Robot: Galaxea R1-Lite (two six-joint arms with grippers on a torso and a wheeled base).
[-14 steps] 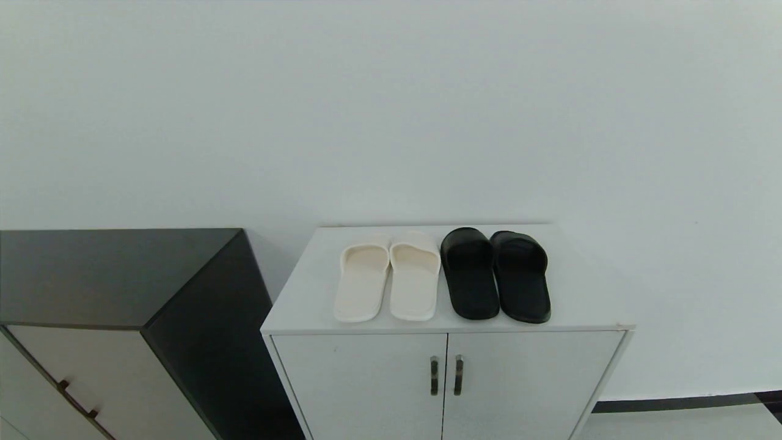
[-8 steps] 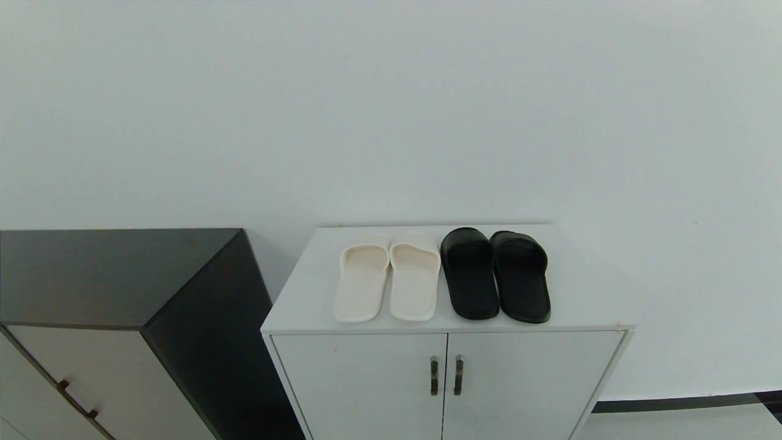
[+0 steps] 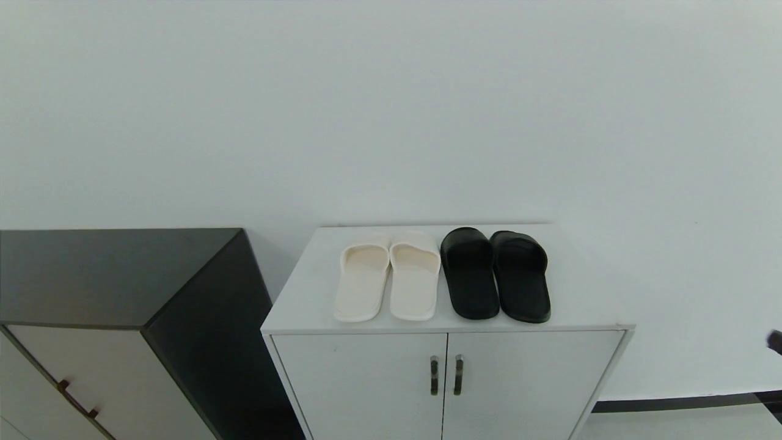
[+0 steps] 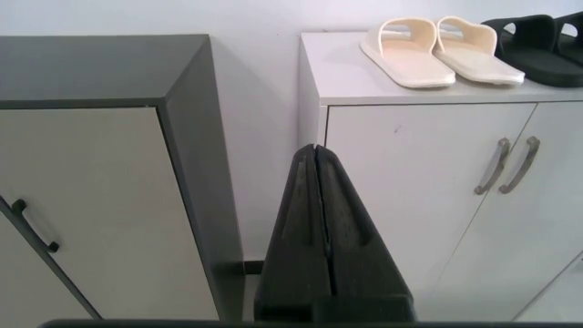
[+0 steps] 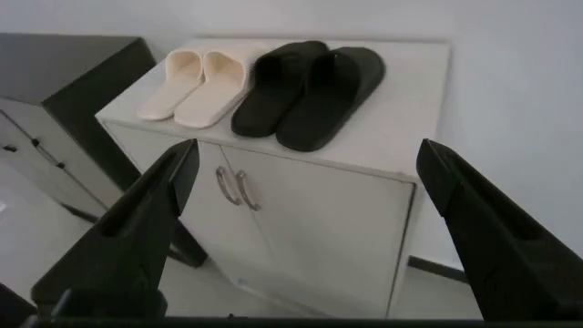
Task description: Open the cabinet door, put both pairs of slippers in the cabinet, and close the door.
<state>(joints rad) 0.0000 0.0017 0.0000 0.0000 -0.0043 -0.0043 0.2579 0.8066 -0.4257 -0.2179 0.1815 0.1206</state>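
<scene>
A white two-door cabinet stands shut, its two metal handles meeting at the middle. On its top lie a cream pair of slippers and, to their right, a black pair. My left gripper is shut with nothing in it, held low in front of the cabinet and left of its doors. My right gripper is open and empty, off the cabinet's right front corner, looking down on both pairs. A dark bit of my right arm peeks in at the head view's right edge.
A dark cabinet with pale drawer fronts stands close on the left of the white one, with a narrow gap between them. A plain white wall runs behind both. Bare floor lies to the right of the white cabinet.
A dark bit of my right arm has come into the head view at its right edge. The slippers and the cabinet doors have not moved.
</scene>
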